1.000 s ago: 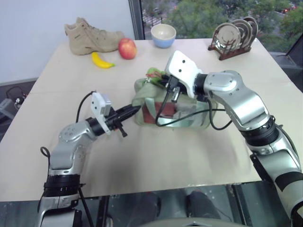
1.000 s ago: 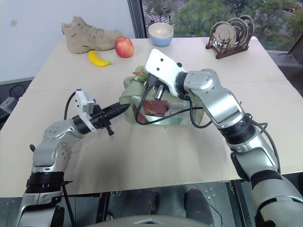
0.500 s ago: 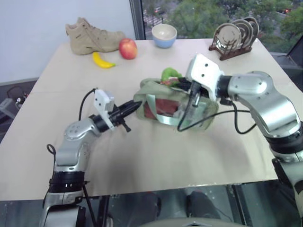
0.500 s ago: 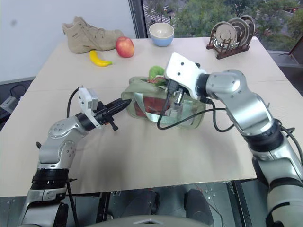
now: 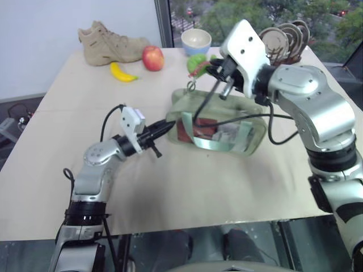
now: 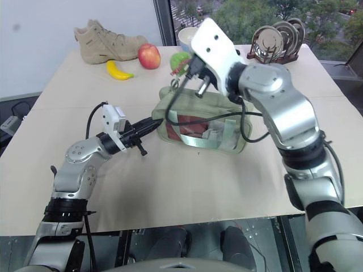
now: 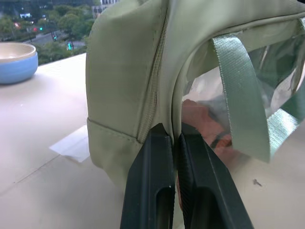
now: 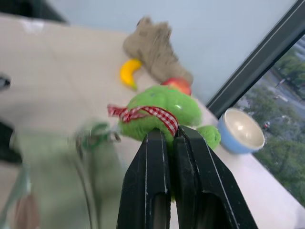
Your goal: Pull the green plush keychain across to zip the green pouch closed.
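the green pouch (image 5: 218, 124) lies mid-tabletop (image 5: 187, 187), its clear window showing reddish contents. the left tool (image 5: 168, 126) has its fingers pressed together, pinching the fabric at the pouch's end nearest the banana (image 5: 122, 73). above the pouch's far edge, the right tool (image 8: 167, 138) is clamped on the green plush keychain (image 8: 162, 110), held up in the air toward the blue bowl (image 5: 196, 42), a red-checked ribbon around it.
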